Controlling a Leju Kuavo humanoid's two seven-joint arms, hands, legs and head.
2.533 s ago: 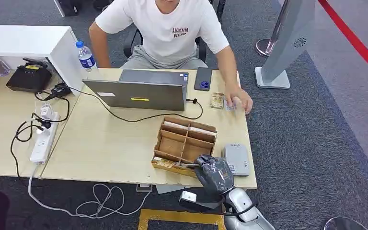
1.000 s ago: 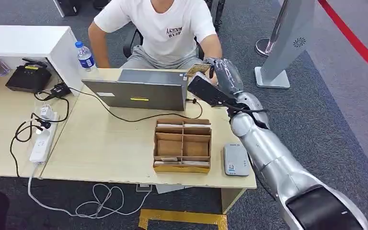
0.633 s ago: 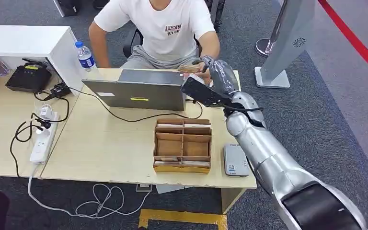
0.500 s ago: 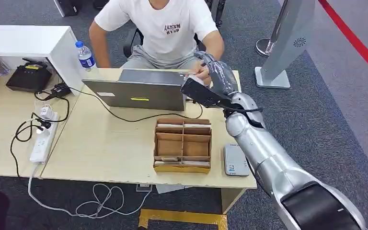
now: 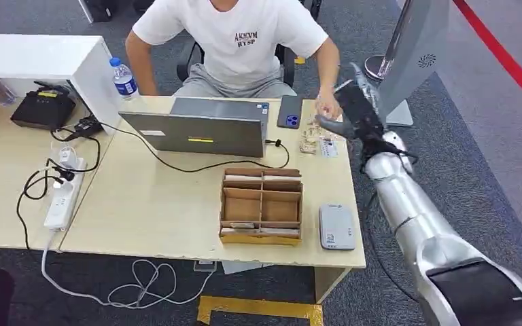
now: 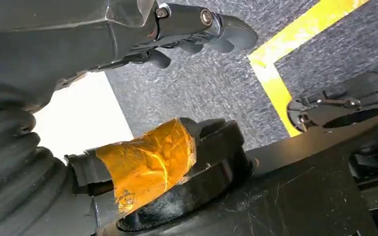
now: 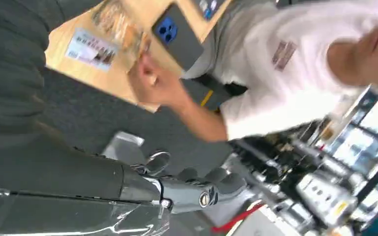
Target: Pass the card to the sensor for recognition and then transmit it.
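In the head view, the right hand (image 5: pixel 358 109) is raised above the far right corner of the desk (image 5: pixel 163 204), holding nothing; I cannot tell how its fingers lie. A person's hand (image 5: pixel 327 109) rests near this corner. Two cards (image 5: pixel 318 144) lie there on the desk, just beside a phone (image 5: pixel 289 111). The sensor (image 5: pixel 336 227) sits at the near right edge, beside the wooden box (image 5: pixel 262 206).

In the left wrist view, the left hand (image 6: pixel 128 44) hangs over the floor, fingers loosely curled and empty.

In the right wrist view, the right hand's fingers (image 7: pixel 202 191) are stretched out, holding nothing.
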